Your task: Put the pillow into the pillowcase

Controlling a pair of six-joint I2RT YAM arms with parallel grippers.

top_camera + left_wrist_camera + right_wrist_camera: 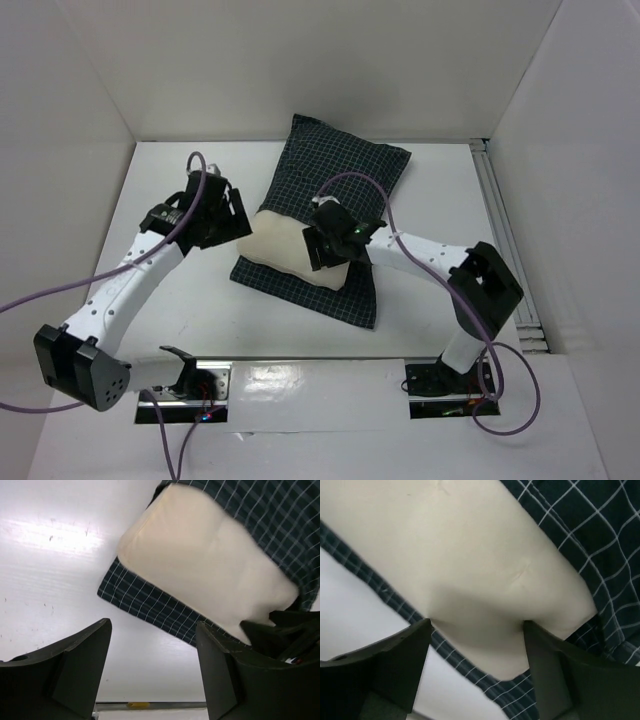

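The pillow (285, 245) is a plain cream cushion lying on the pillowcase's lower flap, its far end inside the opening. The pillowcase (345, 165) is dark with a white grid and runs from the back centre towards the front. My left gripper (240, 215) is open and empty just left of the pillow, above bare table (153, 625); the pillow (200, 565) and pillowcase (150, 605) lie ahead of it. My right gripper (325, 250) is open over the pillow's right near end; in its wrist view the fingers straddle (476, 625) the pillow (460, 555), with the pillowcase (590, 525) around it.
White walls enclose the white table (180, 300) on the left, back and right. A metal rail (503, 230) runs along the right side. Purple cables (200, 165) loop over both arms. A shiny base plate (310, 380) spans the near edge.
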